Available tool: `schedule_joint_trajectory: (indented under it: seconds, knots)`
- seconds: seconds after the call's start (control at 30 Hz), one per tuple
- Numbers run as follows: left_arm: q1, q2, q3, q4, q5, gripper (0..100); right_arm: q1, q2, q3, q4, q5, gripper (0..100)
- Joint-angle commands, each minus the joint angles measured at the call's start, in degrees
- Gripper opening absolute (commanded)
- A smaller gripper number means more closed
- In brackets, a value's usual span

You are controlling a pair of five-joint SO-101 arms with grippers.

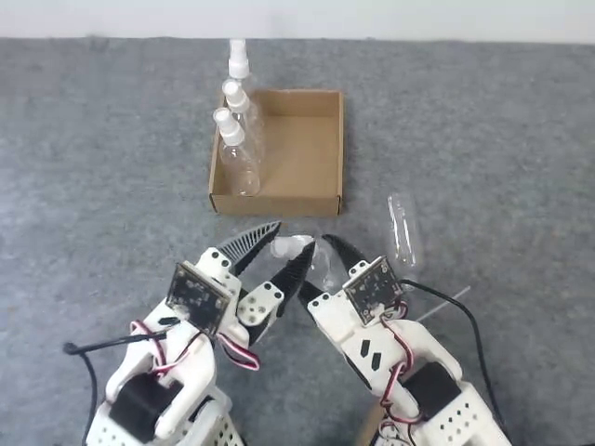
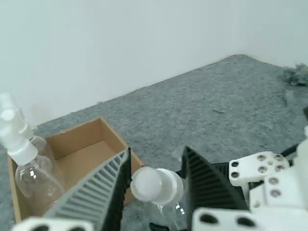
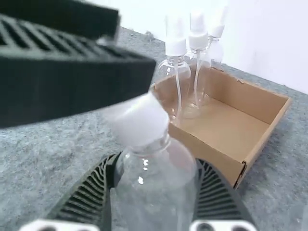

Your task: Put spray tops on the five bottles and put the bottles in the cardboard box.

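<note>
from above you see three capped bottles (image 1: 240,153) standing in the cardboard box (image 1: 307,158), and a bare bottle (image 1: 403,230) lying on the desk (image 1: 502,139) nearby. in your left wrist view the left gripper (image 2: 157,161) is opening around a spray top (image 2: 155,185). in your right wrist view the right gripper (image 3: 156,166) is clamped round the held bottle (image 3: 154,192), near the box.

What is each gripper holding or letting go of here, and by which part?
The right gripper holds a clear bottle by its body, a finger on each side. The left gripper is letting go of the white spray top sitting on that bottle's neck.
</note>
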Motion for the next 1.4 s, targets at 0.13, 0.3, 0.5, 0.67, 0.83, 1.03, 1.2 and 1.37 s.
schedule_joint_trajectory:
  seconds: [0.13, 0.3, 0.5, 0.67, 0.83, 1.03, 1.2, 1.37]
  knots:
    - [-7.38, -0.44, -10.07, 4.13, 7.82, 20, 0.13, -1.27, -0.62, -1.8, 0.18, 8.7]
    - [-11.6, -0.44, -11.21, 4.84, 8.62, 20, 0.13, -1.27, -0.35, -1.71, 0.18, 8.7]
    - [-11.69, -0.35, -7.69, 2.37, 8.44, 20, 0.04, -1.27, -0.44, -1.8, 0.18, 8.7]
    - [-10.99, -0.09, -3.38, -2.02, 8.35, 20, 0.04, -1.27, -0.53, -1.8, 0.18, 8.7]
    - [-4.22, 0.0, -1.8, -1.41, 3.87, 18, 0.04, -1.27, -0.62, -1.54, 0.18, 8.7]
    - [-3.43, 0.0, -0.84, -2.2, 3.43, 16, 0.4, -1.27, -0.79, -1.36, 0.18, 8.7]
    - [-3.52, 0.0, -0.84, -2.2, 3.43, 16, 0.4, -1.27, -0.79, -1.36, 0.18, 8.7]
    - [-4.66, -0.26, -1.36, -1.93, 3.69, 16, 0.48, -1.27, -0.62, -1.36, 0.18, 8.7]
